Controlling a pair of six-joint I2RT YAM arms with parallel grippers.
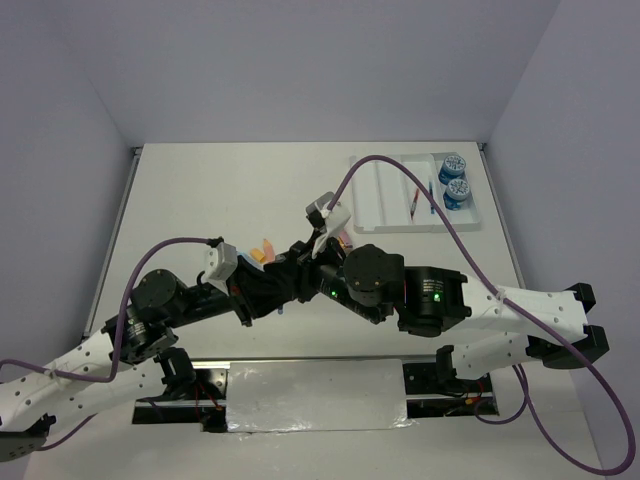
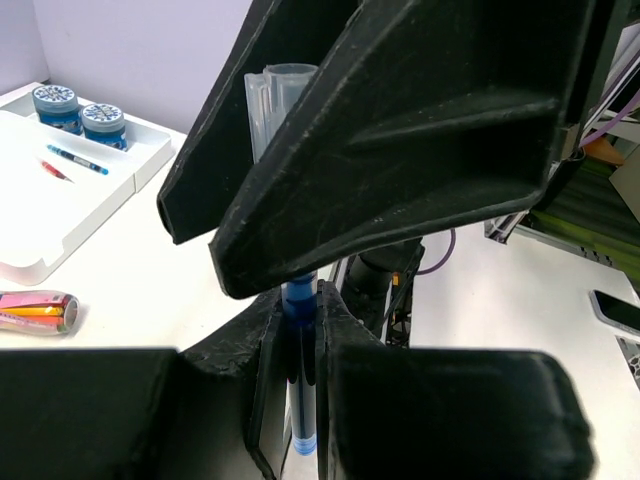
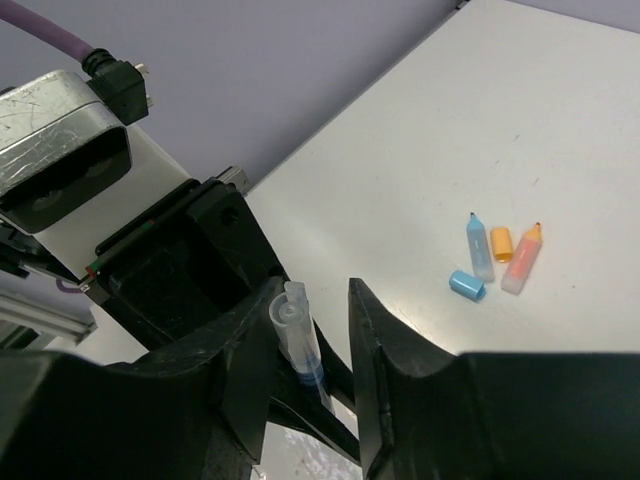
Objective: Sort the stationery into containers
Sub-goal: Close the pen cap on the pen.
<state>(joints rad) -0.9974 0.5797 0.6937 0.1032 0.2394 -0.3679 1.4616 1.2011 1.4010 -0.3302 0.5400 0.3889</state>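
My left gripper (image 2: 300, 335) is shut on a blue pen (image 2: 300, 305) and holds it upright; the pen's clear cap (image 2: 272, 100) points up. My right gripper (image 3: 312, 300) straddles that cap (image 3: 297, 330) from the side. One finger (image 3: 250, 350) touches the cap, and a gap remains on the other side. In the top view both grippers meet at mid-table (image 1: 285, 280). The white divided tray (image 1: 385, 205) at the far right holds two blue rolls (image 1: 455, 177), a red pen (image 1: 415, 203) and a blue pen (image 1: 432, 196).
Loose on the table lie a light-blue marker (image 3: 480, 248), its blue cap (image 3: 466, 285), an orange piece (image 3: 501, 243) and a pink marker (image 3: 522, 258). Another pink-orange marker (image 2: 35, 312) lies near the tray's front rim (image 2: 30, 268). Purple cables (image 1: 400, 170) arc over the table.
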